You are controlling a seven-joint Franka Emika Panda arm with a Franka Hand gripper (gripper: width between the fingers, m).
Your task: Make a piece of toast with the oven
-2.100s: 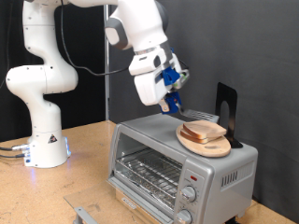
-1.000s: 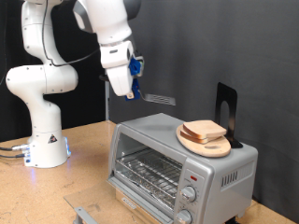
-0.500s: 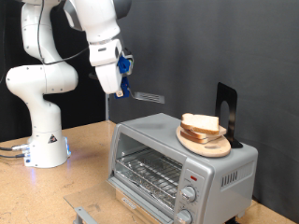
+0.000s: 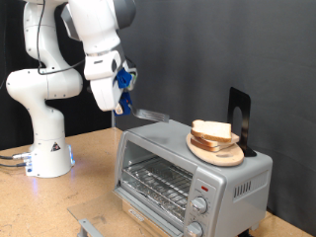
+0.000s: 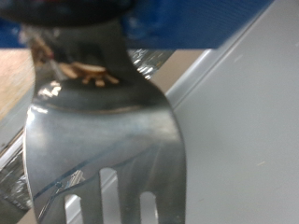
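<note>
My gripper [image 4: 124, 97] hangs above the oven's left end, shut on the handle of a flat metal slotted spatula [image 4: 150, 116]. The blade points toward the exterior view's right, just over the oven top. The silver oven [image 4: 158, 143] stands at the lower right, its wire rack [image 4: 156, 182] showing in the front opening. Pale slices of toast [image 4: 211, 129] lie stacked on a round wooden board [image 4: 218, 154] on the oven's roof, apart from the spatula tip. The spatula blade [image 5: 103, 140] fills the wrist view; the blue gripper fingers show along the top there.
A black upright stand [image 4: 240, 118] rises behind the board. Two knobs [image 4: 200, 205] sit on the oven's front right. The arm's white base [image 4: 46, 148] stands at the left on the wooden table [image 4: 89, 188]. A grey part [image 4: 89, 226] lies at the bottom edge.
The gripper with the spatula swung left from over the board. It now hangs over the oven's left end. The board stayed put, but another slice now lies on top of the stack.
</note>
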